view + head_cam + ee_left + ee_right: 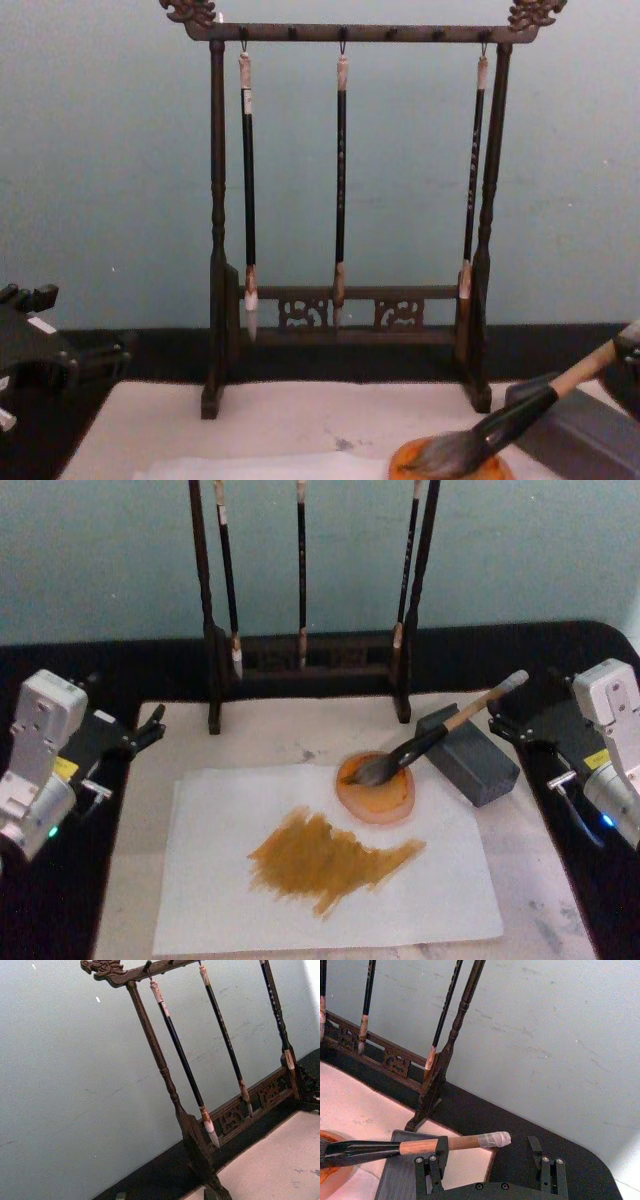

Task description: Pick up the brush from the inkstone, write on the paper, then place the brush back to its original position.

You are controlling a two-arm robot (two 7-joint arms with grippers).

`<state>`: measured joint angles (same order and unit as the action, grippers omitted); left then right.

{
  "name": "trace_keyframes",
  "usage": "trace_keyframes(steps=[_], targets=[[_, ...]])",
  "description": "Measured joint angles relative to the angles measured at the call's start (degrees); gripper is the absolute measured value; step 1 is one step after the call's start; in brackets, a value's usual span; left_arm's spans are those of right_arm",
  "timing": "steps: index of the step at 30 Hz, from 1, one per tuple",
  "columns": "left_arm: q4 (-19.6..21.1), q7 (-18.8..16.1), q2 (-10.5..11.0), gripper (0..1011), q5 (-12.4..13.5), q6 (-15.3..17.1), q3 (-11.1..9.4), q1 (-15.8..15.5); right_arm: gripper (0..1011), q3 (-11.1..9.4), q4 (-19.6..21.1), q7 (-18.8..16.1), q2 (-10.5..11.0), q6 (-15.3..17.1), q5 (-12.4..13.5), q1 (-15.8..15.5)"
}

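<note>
Brush (440, 735), pale end label (512, 681), tuft on dish (376, 792).

I am working at what reads as a calligraphy desk staged on a plain test bench. At twelve o'clock a carved dark wooden brush rack (216, 200) hangs three slim dark brushes (341, 170) before a bare pale blue-green wall (100, 560). A cream felt mat (260, 730) covers the black tabletop (110, 670). At two o'clock sit a round orange ink dish (385, 805) and a grey stone block (480, 770).
</note>
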<state>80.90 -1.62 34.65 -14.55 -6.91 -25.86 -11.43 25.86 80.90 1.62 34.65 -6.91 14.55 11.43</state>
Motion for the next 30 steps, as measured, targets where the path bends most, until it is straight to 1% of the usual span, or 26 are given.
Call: trace_keyframes(steps=[30], targets=[[0.0, 0.0, 0.0, 1010, 0.0, 0.0, 0.0, 0.0, 1000, 0.0, 0.0, 0.0, 0.0, 0.0, 0.0, 0.0]])
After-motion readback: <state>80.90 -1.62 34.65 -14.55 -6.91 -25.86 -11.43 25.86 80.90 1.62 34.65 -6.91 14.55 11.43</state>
